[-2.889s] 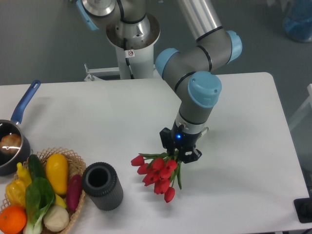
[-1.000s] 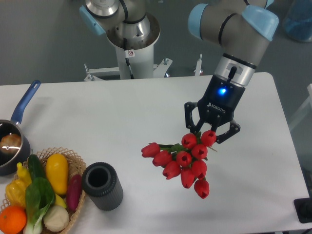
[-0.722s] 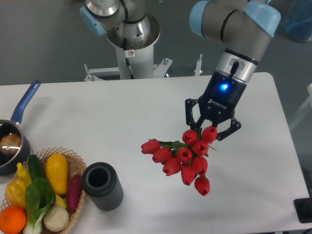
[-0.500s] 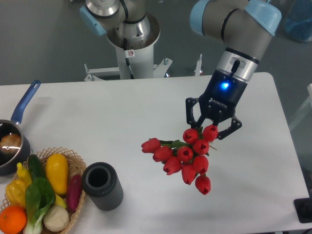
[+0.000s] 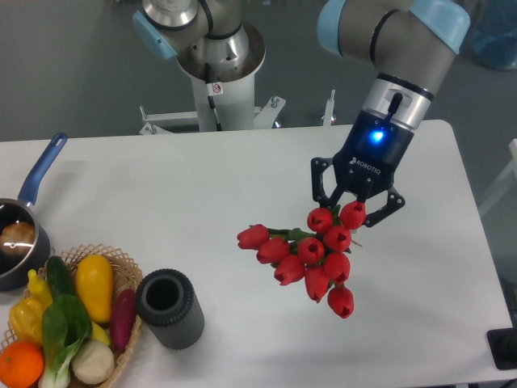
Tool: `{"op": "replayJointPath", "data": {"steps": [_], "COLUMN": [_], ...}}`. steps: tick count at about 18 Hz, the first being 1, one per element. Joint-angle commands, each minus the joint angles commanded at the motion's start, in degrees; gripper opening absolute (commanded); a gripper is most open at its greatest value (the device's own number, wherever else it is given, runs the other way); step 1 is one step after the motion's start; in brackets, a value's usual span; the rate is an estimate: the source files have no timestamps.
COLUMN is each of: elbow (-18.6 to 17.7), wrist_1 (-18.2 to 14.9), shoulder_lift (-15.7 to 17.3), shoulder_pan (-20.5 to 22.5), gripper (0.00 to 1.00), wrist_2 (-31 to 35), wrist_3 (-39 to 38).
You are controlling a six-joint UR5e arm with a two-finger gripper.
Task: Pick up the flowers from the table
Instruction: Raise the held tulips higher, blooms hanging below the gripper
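Black two-finger gripper at right of centre frame: we see it clamped on the bunch of red tulips with green stems, fingers closed around the stem end. We note the blooms hang down and to the left of it, clear of the white rectangular tabletop. At lower left we log a dark ribbed cylinder beside a wicker basket of vegetables; a blue-handled saucepan sits at the left edge.
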Motion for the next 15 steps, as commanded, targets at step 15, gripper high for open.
{"op": "replayJointPath", "data": {"steps": [15], "elbow": [-0.1], "wrist_1": [0.0], "shoulder_lift": [0.4], "shoulder_pan": [0.8], "gripper": [0.33], "wrist_2": [-0.1], "wrist_3": [-0.4]}}
